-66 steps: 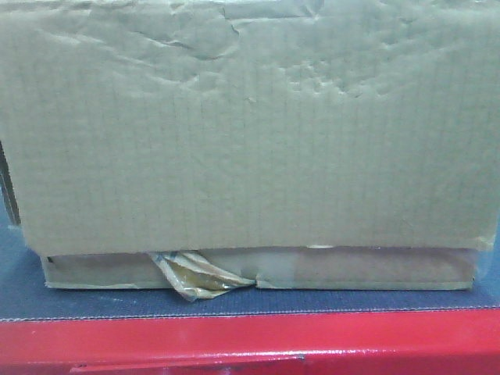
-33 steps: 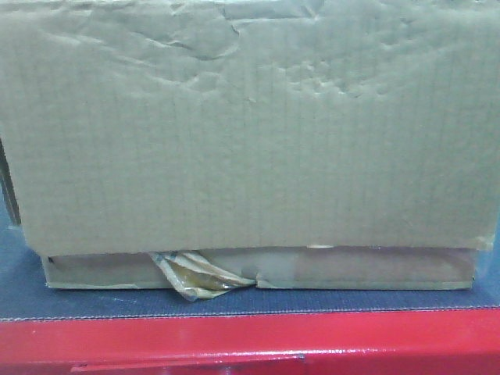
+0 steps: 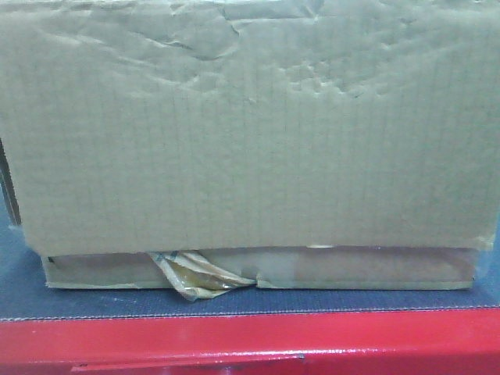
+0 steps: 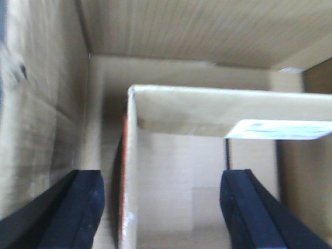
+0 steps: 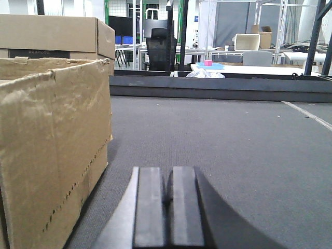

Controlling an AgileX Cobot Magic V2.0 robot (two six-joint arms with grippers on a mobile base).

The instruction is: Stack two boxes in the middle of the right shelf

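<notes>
Here, the big box (image 3: 250, 133) is stacked on the flat box (image 3: 351, 269), on the grey mat (image 3: 234, 303).
Likely light and bendy; a card wall (image 4: 129, 171) is straddled by the wide-open left gripper (image 4: 163, 207), while the right gripper (image 5: 168, 202) is closed, empty.

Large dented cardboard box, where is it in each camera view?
Front view: the large box fills most of the frame, resting on the flat box.
Left wrist: only close cardboard walls, probably its inside; the open left gripper straddles a cardboard panel.
Right wrist: a creased box at the left edge, probably the same one.
Shared landmark: the grey mat, in front and right wrist views only.
</notes>
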